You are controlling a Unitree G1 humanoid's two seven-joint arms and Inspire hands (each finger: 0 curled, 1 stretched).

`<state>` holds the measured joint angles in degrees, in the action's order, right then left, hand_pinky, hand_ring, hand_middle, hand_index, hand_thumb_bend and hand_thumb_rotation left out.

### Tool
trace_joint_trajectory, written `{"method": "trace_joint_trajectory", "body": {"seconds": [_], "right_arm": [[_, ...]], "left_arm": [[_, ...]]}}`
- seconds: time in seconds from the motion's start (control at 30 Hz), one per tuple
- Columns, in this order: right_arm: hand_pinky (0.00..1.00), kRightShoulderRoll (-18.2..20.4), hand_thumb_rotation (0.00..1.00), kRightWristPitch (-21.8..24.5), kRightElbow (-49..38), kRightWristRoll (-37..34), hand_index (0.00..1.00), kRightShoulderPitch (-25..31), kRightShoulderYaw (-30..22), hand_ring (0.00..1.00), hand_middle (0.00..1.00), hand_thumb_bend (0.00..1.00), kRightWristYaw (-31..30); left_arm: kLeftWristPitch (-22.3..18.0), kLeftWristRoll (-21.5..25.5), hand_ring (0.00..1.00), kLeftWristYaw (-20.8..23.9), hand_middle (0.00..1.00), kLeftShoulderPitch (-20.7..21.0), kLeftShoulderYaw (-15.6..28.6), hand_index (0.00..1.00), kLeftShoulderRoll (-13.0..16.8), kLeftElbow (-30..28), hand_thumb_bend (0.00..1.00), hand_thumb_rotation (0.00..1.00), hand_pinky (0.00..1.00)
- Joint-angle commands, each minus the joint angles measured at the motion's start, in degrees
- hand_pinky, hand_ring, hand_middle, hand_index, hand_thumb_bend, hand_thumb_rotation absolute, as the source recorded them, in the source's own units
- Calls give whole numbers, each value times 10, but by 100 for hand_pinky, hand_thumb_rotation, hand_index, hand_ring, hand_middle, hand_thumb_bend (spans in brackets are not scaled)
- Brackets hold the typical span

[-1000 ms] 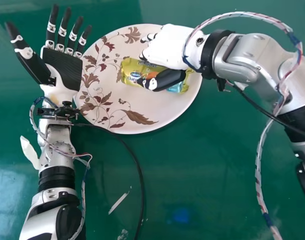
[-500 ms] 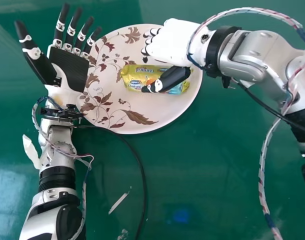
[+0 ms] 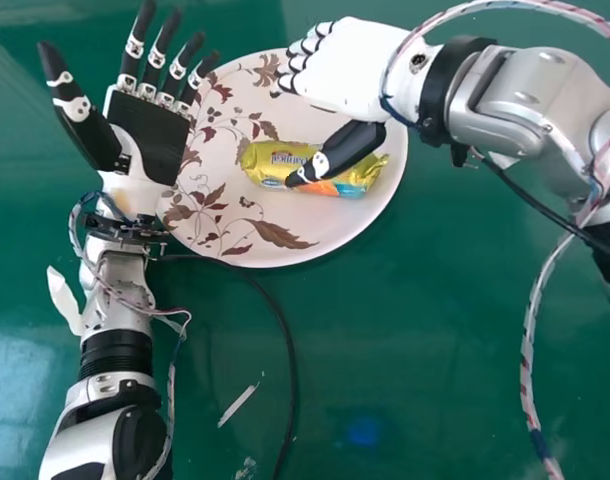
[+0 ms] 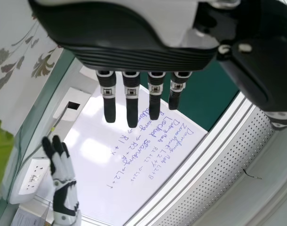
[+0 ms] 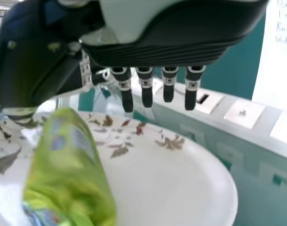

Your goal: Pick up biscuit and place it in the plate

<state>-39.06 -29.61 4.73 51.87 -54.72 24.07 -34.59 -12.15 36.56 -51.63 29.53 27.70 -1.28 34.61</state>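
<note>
A yellow biscuit pack [image 3: 275, 160] lies on the flowered white plate [image 3: 315, 235], toward its right side. My right hand [image 3: 350, 70] is over the plate's upper right, its thumb above the pack and its fingers spread clear of it. In the right wrist view the hand [image 5: 162, 52] shows straight fingers, with the biscuit pack [image 5: 70, 174] apart from them on the plate [image 5: 181, 183]. My left hand [image 3: 150, 130] rests palm up, fingers straight, at the plate's left edge; in the left wrist view the hand [image 4: 134, 52] holds nothing.
A black cable [image 3: 275, 315] runs from the left wrist past the plate's lower edge. A white scrap [image 3: 237, 404] lies on the green table [image 3: 435, 350]. The left wrist view shows a whiteboard [image 4: 96, 188] and a wall socket [image 4: 33, 176].
My right hand has moved up and away from the biscuit pack, its fingers now straighter, uncovering more of the pack. The left hand has shifted slightly to the right.
</note>
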Motion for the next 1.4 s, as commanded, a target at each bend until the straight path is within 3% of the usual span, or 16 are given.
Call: {"method": "trace_joint_trajectory", "body": {"seconds": [0.0,0.27,0.7,1.1,1.23,1.37], "right_arm": [[100,-4,61,7,-32,-24,98,-9,-17,100,100,99,-16],[100,-9,64,21,-59,-53,99,-9,-48,100,100,98,-25],[100,-26,64,75,-140,-142,94,17,-103,100,100,96,-72],[100,-38,60,126,-221,-217,83,79,-147,100,99,98,-89],[88,-44,57,151,-257,-235,79,107,-160,100,96,100,-101],[91,-45,55,162,-284,-248,77,132,-175,100,95,100,-95]], "left_arm": [[37,18,87,-7,95,-79,-4,100,-69,109,100,100,85],[27,7,86,-4,94,-78,-8,100,-67,107,100,100,85],[28,2,86,-7,95,-77,-7,100,-57,109,100,100,69],[49,-3,86,-19,96,-76,-15,100,-39,110,100,100,74],[60,-16,89,-36,97,-79,-30,100,-26,110,100,100,79],[66,-23,88,-40,96,-81,-36,100,-21,105,100,100,76]]}}
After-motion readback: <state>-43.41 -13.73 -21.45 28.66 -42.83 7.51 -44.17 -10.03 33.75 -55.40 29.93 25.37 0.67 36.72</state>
